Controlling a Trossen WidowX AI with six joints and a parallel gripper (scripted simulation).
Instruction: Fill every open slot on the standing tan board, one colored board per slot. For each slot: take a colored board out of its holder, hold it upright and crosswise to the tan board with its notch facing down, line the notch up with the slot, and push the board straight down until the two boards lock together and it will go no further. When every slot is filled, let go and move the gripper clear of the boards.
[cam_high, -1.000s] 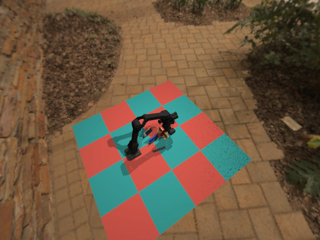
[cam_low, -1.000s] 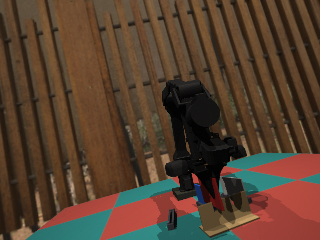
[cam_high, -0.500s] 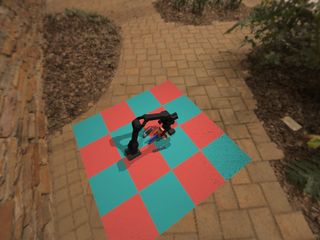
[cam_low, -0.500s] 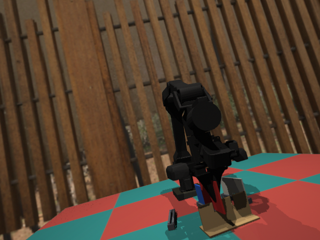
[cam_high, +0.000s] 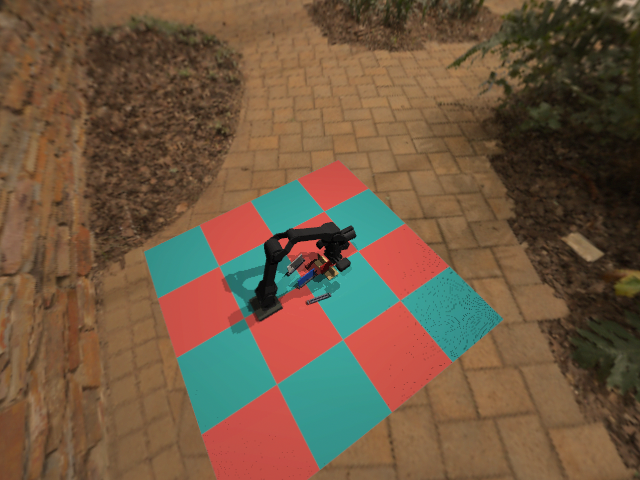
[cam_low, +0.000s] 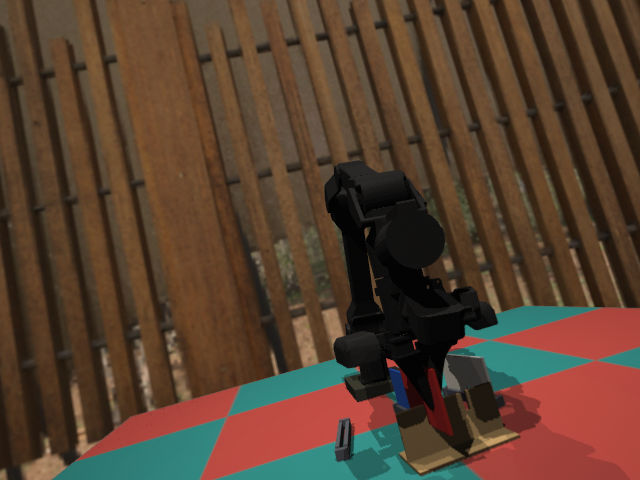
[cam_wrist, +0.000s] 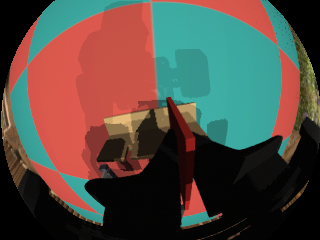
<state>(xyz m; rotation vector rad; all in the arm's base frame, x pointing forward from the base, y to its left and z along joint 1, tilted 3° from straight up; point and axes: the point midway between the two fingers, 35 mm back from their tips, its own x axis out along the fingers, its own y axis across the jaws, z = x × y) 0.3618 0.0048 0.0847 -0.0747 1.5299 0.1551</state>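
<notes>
My gripper is shut on the red board, which is upright and crosswise to the tan board. The tan board stands on its flat base. The red board is at its left part in the exterior view, and its lower edge reaches below the tan board's top edge. Fingers hide its notch and the slot under it. Another slot, right of the red board there, holds no board. A blue board and a light grey board stand in holders behind.
An empty dark holder lies on the checkered mat, left of the tan board in the exterior view. The arm's base stands behind the boards. Part of a dark holder shows beside the left finger in the wrist view.
</notes>
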